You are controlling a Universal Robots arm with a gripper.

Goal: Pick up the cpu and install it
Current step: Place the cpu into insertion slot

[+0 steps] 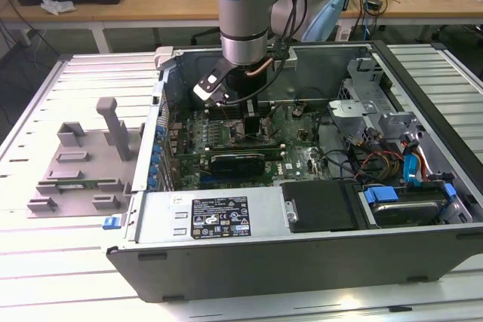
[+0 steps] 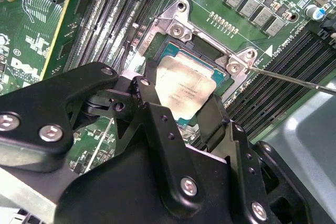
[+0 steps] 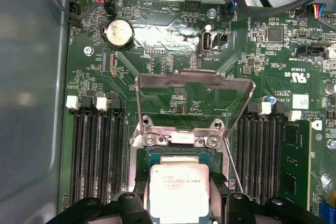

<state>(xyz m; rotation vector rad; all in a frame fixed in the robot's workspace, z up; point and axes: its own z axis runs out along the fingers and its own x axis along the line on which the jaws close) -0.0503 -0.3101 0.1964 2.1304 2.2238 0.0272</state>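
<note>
The cpu (image 2: 185, 88) (image 3: 178, 188), a small square chip with a pale silver top, sits between my black fingers (image 2: 152, 103) directly over the metal-framed motherboard socket (image 2: 176, 24). My gripper (image 2: 184, 106) (image 3: 179, 203) is shut on the chip's two opposite edges. Whether the chip rests fully in the socket I cannot tell. The socket's load plate (image 3: 194, 80) stands raised, and its thin lever (image 2: 294, 78) sticks out to one side. In the exterior view my gripper (image 1: 243, 109) reaches down into the open computer case (image 1: 302, 216) over the green motherboard (image 1: 226, 137).
Memory slots (image 3: 97, 150) run along both sides of the socket, with a green memory stick (image 3: 296, 156) nearby. A grey plastic tray (image 1: 75, 164) with upright blocks lies on the table at the exterior view's left. Cables and drive bays (image 1: 392, 156) fill the case at the exterior view's right.
</note>
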